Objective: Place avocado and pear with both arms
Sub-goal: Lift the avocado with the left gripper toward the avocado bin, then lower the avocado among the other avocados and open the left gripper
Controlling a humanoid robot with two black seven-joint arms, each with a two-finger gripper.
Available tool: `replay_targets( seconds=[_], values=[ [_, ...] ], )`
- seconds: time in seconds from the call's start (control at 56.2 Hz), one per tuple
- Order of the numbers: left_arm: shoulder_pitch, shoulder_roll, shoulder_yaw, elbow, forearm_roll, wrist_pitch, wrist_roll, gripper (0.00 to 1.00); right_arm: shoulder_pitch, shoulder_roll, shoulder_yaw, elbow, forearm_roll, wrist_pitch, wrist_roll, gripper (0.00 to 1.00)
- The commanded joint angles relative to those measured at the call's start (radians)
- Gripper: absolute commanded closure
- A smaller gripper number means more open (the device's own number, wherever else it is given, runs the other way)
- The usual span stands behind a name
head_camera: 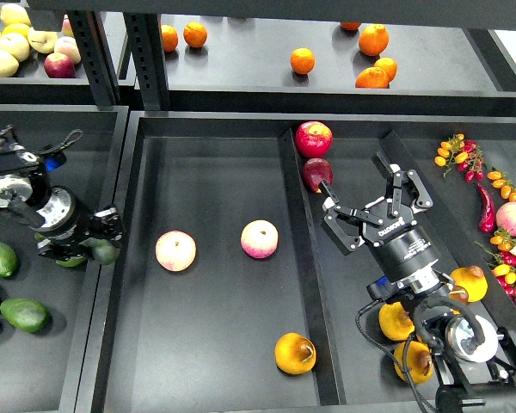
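Yellow-orange, with its brown hollow turned up and to the right, the pear (294, 353) is lying in the middle tray (215, 379), close to that tray's near edge and just beside the divider (303, 284) on its right side. You are looking at it already set down — nothing is touching it. Your right gripper (368, 205) is hanging over the neighbouring tray, fingers spread and gripping nothing, so the pear is lying toward you and to the left of it, across the divider.

The dark green avocado (101, 250) is sitting at your left gripper (90, 245), right at the left tray's (112, 120) right-hand wall. The fingers are appearing to close around it, though they are dark and partly hidden. My guess is this half is remaining: the middle tray is lying just to the right of that wall — the left arm is the nearer one.
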Motion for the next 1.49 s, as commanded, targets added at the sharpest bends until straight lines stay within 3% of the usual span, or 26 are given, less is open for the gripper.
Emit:
replay_targets(
  seconds=[0.0, 0.801, 1.476],
  values=[
    [0.021, 0.02, 0.0, 0.001, 0.011, 0.0, 0.0, 0.64, 0.0, 0.0, 0.007, 0.002, 0.0, 0.0, 0.0, 0.0],
    [0.103, 0.061, -0.006, 0.037, 0.051, 0.0, 0.0, 0.64, -0.002, 0.0, 0.021, 0.01, 0.002, 0.013, -0.002, 0.0],
    [0.144, -0.037, -0.026, 0.253, 0.05, 0.0, 0.0, 0.63, 0.0, 0.0, 0.022, 0.01, 0.017, 0.022, -0.003, 0.0]
  ],
)
